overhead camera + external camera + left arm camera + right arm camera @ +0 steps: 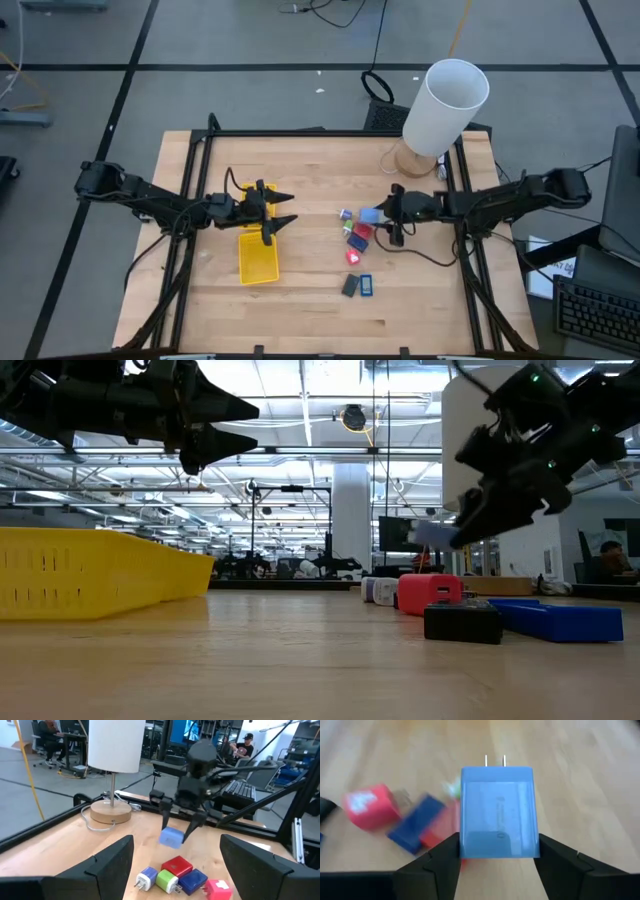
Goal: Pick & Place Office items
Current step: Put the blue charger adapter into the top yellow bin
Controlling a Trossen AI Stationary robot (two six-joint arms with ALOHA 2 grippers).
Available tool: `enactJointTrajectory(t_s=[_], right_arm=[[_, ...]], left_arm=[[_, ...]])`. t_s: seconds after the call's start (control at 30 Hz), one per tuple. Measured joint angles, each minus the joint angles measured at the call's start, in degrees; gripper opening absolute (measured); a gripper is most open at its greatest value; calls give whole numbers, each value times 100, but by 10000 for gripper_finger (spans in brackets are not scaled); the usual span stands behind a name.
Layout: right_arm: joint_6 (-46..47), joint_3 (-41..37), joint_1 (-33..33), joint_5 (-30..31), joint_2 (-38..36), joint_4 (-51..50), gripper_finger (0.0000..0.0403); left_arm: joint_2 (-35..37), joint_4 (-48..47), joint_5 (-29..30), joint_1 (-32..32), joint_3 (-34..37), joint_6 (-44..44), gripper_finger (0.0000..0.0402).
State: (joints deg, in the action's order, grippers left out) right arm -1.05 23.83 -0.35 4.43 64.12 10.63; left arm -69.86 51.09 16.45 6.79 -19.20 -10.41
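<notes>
Right gripper grasps pale-blue plastic plug charger, lifted at pile's 12 o'clock; next, carry to long yellow plastic tray at 9 o'clock.

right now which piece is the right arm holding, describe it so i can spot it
Start at the big white lamp; just in front of its base, the right gripper grips a light blue plug adapter. Unlike the pieces on the table, it hangs in the air.

No text, label, brand or number can be read anywhere. The light blue plug-in charger carries faint embossed marks on its face, too dim to make out, and the red block shows only a blurred white patch.
</notes>
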Motion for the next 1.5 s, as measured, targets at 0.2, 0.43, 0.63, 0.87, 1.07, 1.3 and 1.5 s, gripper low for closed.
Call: enactJointTrajectory(t_s=[0.2, 0.43, 0.63, 0.87, 1.07, 1.3, 1.5], right_arm=[[-629, 0, 427, 20, 31, 1046, 217], [-1058, 0, 688, 384, 31, 1526, 213], [-1582, 0, 908, 1605, 33, 1444, 218], [-2522, 0, 1338, 3107, 31, 1723, 214], [-2880, 2, 1587, 3456, 58, 2176, 218], [-3042, 3, 1623, 3459, 439, 2582, 216], [-3269, 22, 1621, 3453, 850, 3064, 218]], left_arm=[[0, -420, 228, 0, -64, -416, 299], [-268, -1759, 493, -54, -691, -1135, 337], [-941, -1609, 7, -177, -1393, -1107, 348], [-1742, -1616, 157, -332, -2234, -1769, 334], [-2415, -1638, 141, -326, -2829, -1885, 322], [-2996, -1624, 130, -324, -3426, -2283, 315], [-3143, -1620, -394, -323, -3624, -2291, 319]])
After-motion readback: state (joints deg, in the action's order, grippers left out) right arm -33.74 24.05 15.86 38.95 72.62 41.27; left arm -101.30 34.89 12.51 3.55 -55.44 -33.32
